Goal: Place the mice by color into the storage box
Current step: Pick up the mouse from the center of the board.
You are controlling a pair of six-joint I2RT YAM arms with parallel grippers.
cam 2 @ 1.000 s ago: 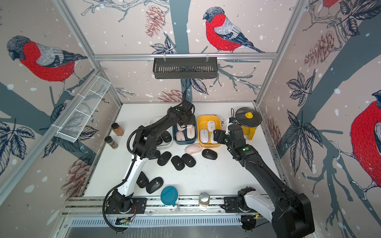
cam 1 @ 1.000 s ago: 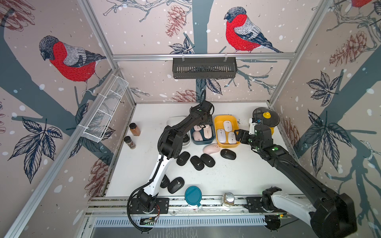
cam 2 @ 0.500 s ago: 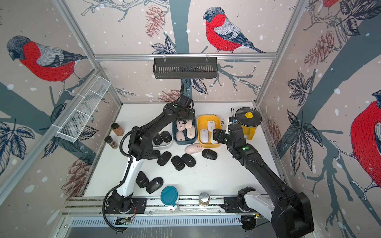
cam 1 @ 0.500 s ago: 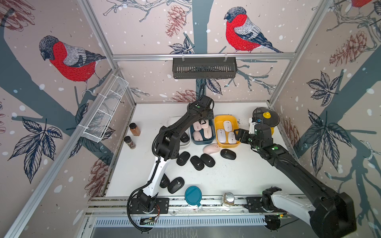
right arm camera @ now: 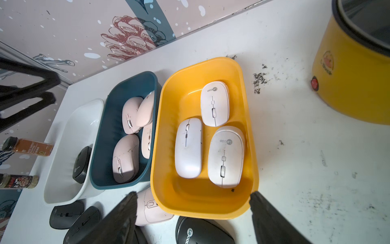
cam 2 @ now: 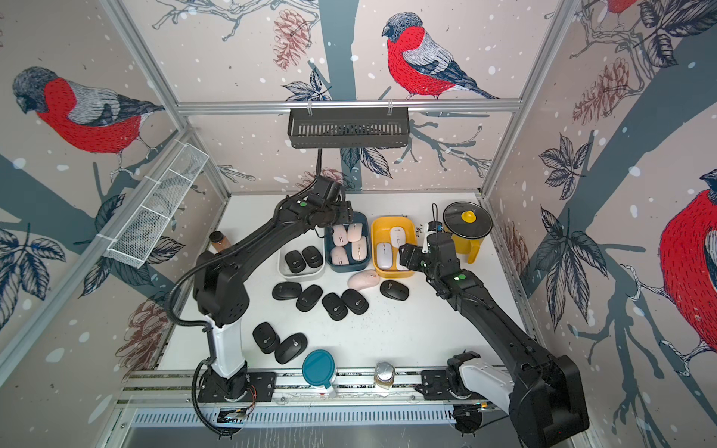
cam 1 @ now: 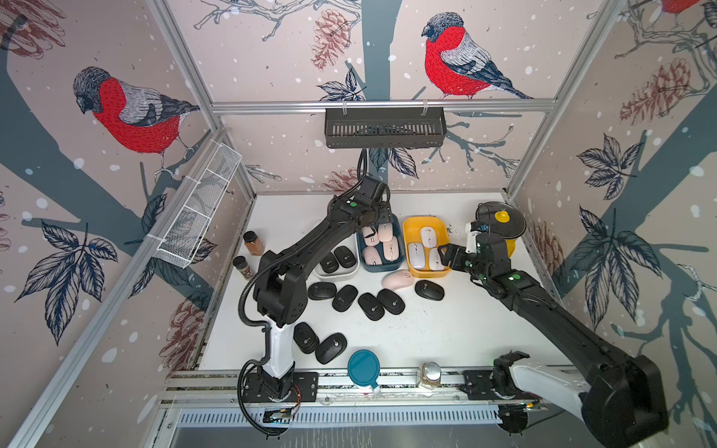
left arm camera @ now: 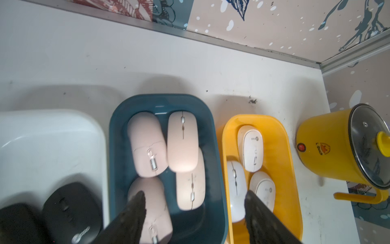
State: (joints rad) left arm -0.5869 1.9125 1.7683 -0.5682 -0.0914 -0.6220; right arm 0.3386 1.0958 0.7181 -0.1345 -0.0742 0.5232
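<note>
Pink plastic: in both top views one loose pink mouse (cam 1: 397, 279) lies on the worktop just in front of the blue bin (cam 1: 382, 268). Seven black mice (cam 2: 308, 298) lie loose toward the front edge, and two more sit in the white bin (cam 1: 337, 276).

Left wrist: the left claw (left arm camera: 194, 194) is spread and empty above four pink mice (left arm camera: 182, 141).

Right wrist: the right claw (right arm camera: 193, 194) is spread and empty over the near rim of the yellow bin (right arm camera: 202, 202), which holds three white mice (right arm camera: 188, 147).

Risk: a descending finger could catch that rim and tip the bin.

Since a second ago the left elbow has swung toward the left edge; the right arm is unmoved.
</note>
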